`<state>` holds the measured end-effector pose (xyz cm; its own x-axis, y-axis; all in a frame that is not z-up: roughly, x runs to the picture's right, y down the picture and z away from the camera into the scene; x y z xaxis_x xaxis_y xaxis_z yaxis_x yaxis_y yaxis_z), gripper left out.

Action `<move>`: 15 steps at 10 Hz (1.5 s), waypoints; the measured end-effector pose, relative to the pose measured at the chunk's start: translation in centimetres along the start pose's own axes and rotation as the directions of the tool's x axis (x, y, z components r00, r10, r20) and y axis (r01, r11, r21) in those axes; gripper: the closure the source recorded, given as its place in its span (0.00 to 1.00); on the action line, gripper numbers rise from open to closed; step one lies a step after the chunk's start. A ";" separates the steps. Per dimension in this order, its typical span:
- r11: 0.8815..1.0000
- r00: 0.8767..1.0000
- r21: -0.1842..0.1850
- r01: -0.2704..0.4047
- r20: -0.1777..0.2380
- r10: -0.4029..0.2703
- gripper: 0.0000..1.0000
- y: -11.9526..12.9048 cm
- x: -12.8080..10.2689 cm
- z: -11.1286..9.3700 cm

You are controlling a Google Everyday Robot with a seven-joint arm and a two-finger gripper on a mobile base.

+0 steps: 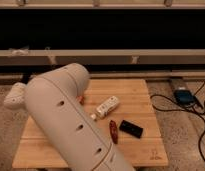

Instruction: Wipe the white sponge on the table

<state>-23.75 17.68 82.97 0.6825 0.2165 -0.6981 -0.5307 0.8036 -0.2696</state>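
About a quarter of the shot is taken up by the big white arm (66, 120), which is stretched diagonally from the near middle up toward the far left. The left half of the table (141, 95) is covered by it. A rounded white part of the arm (15, 96) is seen sticking out past the table's left edge.

The gripper itself can't be seen anywhere; it's hidden somewhere behind the arm on the left side, and its fingers are pressed together. Whether anything is pinched in there can't be told.

Same story for the white sponge: it isn't shown in the uncovered part of the tabletop, so if it's on the table it's tucked behind the arm, and where exactly can't be said.

On the visible right half, a white bottle (107, 106) with a label is laid on its side, roughly mid-table and just beside the arm. Nearer than that, a small reddish-brown object (113, 131) is laid lengthwise. A flat black object (131, 128) is placed just to its right, apart from it. A bit of something orange (81, 99) is glimpsed at the arm's edge, left of the bottle; probably a small item, but it's too hidden to be called.

Off the table to the right, a bluish device (183, 95) is set on the speckled floor, with dark cables (196, 120) trailed around it.
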 end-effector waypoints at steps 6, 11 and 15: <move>0.998 1.000 -0.056 -0.004 -0.024 0.002 1.00 -0.1 6.0 2.5; 0.987 0.988 -0.059 0.151 -0.012 -0.152 0.69 4.8 8.8 2.1; 0.984 0.985 -0.093 0.154 0.089 -0.145 0.31 4.7 8.0 -1.4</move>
<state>-21.50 22.40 75.19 0.7944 0.1459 -0.5896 -0.4640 0.7721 -0.4342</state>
